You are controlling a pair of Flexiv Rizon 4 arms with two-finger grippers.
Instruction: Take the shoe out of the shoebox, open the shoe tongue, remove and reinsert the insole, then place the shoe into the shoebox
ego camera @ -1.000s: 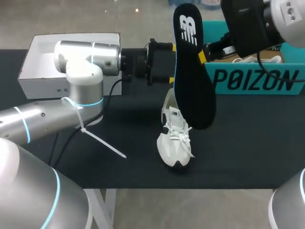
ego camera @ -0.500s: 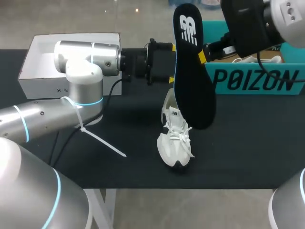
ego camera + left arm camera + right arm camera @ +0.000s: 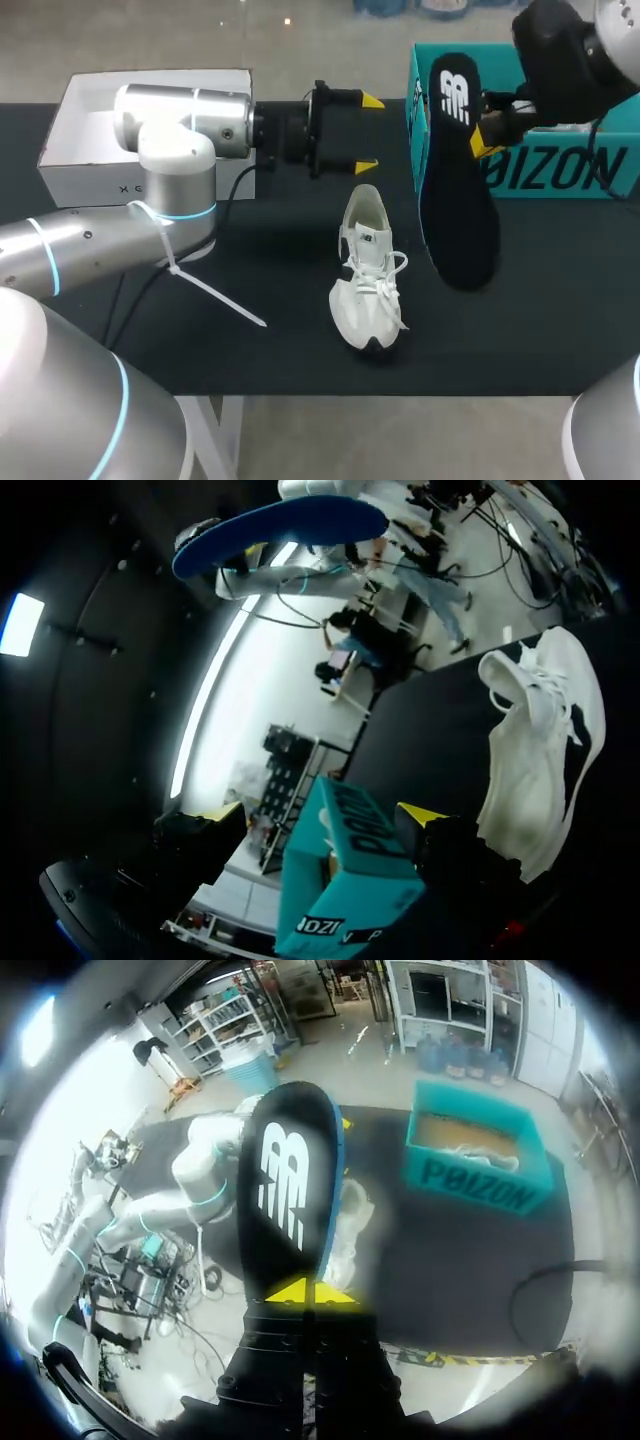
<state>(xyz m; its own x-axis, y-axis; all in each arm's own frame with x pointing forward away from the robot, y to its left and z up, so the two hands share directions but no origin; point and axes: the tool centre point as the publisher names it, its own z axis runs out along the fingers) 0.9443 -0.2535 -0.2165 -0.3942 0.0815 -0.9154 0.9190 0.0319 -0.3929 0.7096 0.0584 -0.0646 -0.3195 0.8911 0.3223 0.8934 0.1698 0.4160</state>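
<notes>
Gripping the black insole in the right pincer, clenched on one long edge close to the end with the white logo. Holding it high over the bench, touching nothing else, logo end up and toward the far side, other end drooping toward the near side. Hanging in front of the teal shoebox and to the right of the shoe. From the right wrist: reaching straight out ahead of the closed yellow tips, logo face toward the camera, thin blue rim along one side.

Shoe: standing on its sole near the middle of the bench, white and laced, toe toward the near edge, collar gaping toward the far side, laces loose over the tongue. Touched by neither arm.

Holding the left pincer released, fingers wide apart, lying level just beyond the shoe's heel and aimed toward the teal shoebox. From the left wrist: shoebox ahead of the spread tips and apart from them, shoe off to one side, insole high above.

Shoebox: sitting open-topped at the far right of the bench, something pale inside. At the far left, behind the left arm, an open white box.
</notes>
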